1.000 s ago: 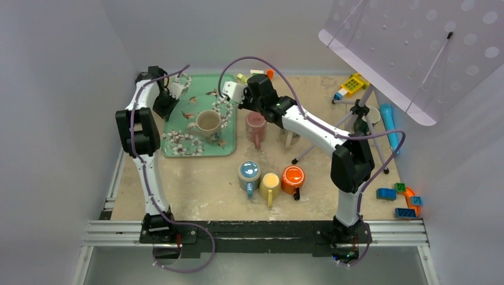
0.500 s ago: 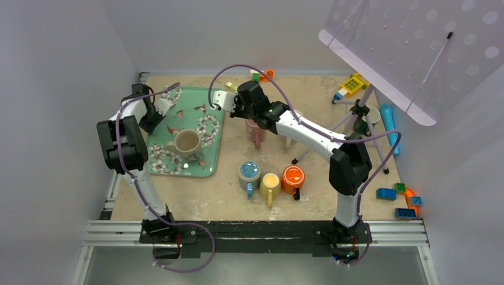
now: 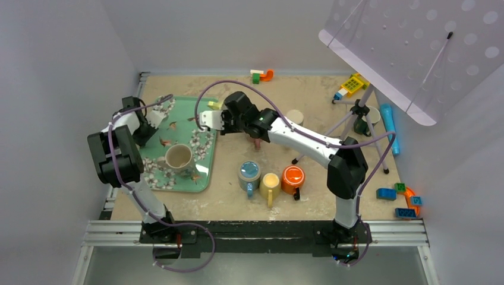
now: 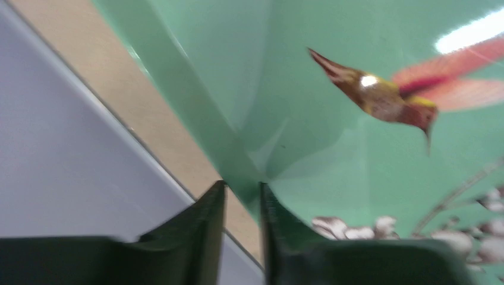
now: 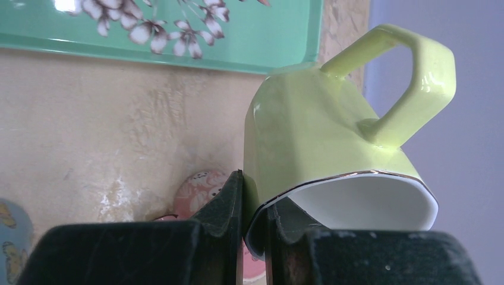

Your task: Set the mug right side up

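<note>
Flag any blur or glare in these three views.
Left wrist: whole frame smeared, with a white glare streak at top right on the glossy green floral tray. Right wrist: lime-green ceramic mug crisp, small glare patch on the tray at top left. Top external: sharp, evenly lit, shadows faint.

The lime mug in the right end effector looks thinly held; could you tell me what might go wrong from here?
1. The right end effector pinches only the thin rim of the lime mug, so it could slip or swing while turning.
2. A pink mug sits close behind; a drop might strike it.
3. The left end effector is letting go of the rim of the tray; a jerk could topple the tan mug standing on it.
</note>
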Controlling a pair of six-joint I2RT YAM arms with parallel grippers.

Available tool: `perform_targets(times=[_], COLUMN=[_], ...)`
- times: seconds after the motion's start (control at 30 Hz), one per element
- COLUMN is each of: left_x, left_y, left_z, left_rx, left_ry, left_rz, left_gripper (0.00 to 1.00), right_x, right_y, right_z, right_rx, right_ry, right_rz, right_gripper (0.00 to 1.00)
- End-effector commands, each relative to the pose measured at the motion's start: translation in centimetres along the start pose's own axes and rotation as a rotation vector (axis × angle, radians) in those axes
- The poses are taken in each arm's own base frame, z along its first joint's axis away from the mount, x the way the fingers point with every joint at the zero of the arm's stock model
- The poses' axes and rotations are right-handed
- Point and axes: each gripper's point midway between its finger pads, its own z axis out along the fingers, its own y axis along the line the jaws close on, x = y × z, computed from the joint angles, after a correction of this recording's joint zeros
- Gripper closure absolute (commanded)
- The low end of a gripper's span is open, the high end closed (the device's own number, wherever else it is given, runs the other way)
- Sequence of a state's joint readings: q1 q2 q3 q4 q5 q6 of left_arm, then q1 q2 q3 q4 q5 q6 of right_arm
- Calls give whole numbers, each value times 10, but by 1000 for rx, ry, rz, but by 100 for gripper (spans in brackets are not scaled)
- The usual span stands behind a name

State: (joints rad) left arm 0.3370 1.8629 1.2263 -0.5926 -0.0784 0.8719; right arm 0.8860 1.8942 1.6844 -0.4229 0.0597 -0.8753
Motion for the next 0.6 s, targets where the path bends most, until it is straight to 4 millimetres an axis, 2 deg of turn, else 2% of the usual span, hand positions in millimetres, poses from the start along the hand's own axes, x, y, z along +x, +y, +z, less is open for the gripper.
perform_targets(times=[0.0, 0.07, 0.13, 0.17, 0.23, 0.33, 0.37, 0.47, 0.57], left_x=[8, -17, -43, -58, -86, -123, -130, -142, -142], left_y=[-36, -21, -10, -8, -19, -59, -74, -120, -160], left_z=[-25, -57, -93, -115, -165, -245, -264, -308, -341], left_rx=[195, 167, 151, 155, 218, 359, 394, 483, 628], left_ry=[8, -103, -234, -318, -512, -838, -910, -1039, -1140], left_rz=[-83, -128, -169, -179, -161, -56, -16, 110, 214], left_gripper=[60, 52, 49, 48, 47, 44, 43, 43, 40], right_x=[-52, -56, -59, -59, -59, -68, -72, -83, -92], right_y=[-36, -25, -18, -13, -8, -2, -1, 1, 4], right_z=[-32, -36, -39, -39, -39, -44, -46, -53, -59], right_rx=[67, -11, -62, -84, -107, -131, -138, -159, -183], right_ry=[-171, -189, -203, -205, -213, -267, -288, -344, -382], right_rz=[-117, -148, -166, -179, -184, -175, -171, -149, -129], right_gripper=[100, 100, 100, 100, 100, 100, 100, 100, 100])
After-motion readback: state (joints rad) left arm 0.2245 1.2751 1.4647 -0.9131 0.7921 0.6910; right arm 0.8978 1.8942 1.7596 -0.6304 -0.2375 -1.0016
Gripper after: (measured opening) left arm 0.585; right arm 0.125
